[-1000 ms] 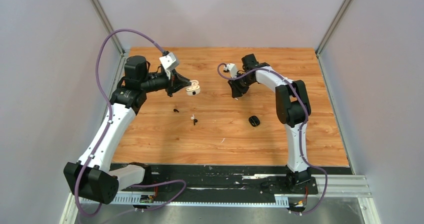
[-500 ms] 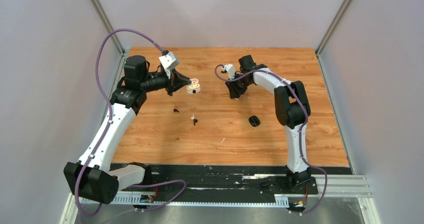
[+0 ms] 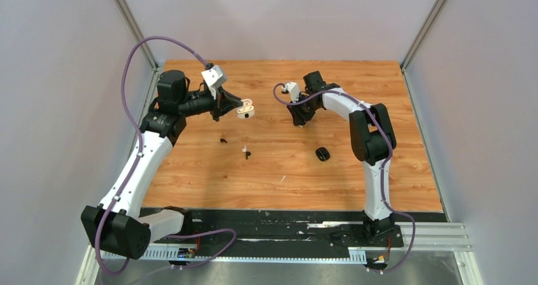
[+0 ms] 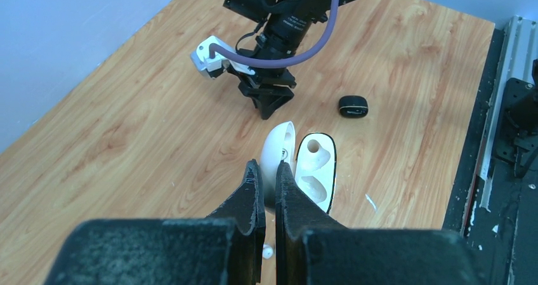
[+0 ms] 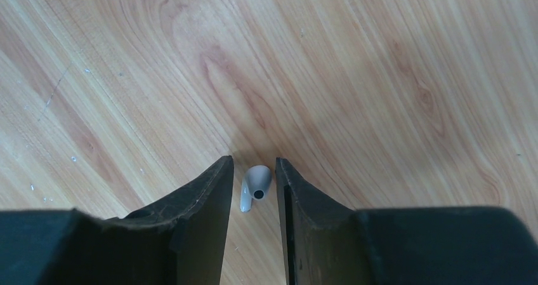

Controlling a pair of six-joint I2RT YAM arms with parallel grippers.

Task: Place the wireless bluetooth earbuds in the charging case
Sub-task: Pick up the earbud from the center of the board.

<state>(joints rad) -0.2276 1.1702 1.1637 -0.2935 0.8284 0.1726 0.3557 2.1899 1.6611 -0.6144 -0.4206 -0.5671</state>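
Observation:
My left gripper (image 3: 237,109) (image 4: 267,172) is shut on the lid side of a white charging case (image 3: 245,112) (image 4: 316,168). It holds the case open above the table, with both moulded sockets showing. My right gripper (image 3: 298,121) (image 5: 254,164) points down at the table and is open. A white earbud (image 5: 255,185) lies on the wood between its fingers, with a small gap on each side. On the table between the arms lie a black earbud (image 3: 223,140) and a white and black pair of earbuds (image 3: 245,151).
A shut black case (image 3: 322,153) (image 4: 353,106) lies on the wooden table (image 3: 380,171), in front of the right arm. Grey walls stand on the left, right and far sides. A black strip with metal rails runs along the near edge (image 3: 285,225).
The right gripper's jaws have spread a little apart around the white earbud, and that wrist has shifted slightly left. The left gripper with the case has barely moved.

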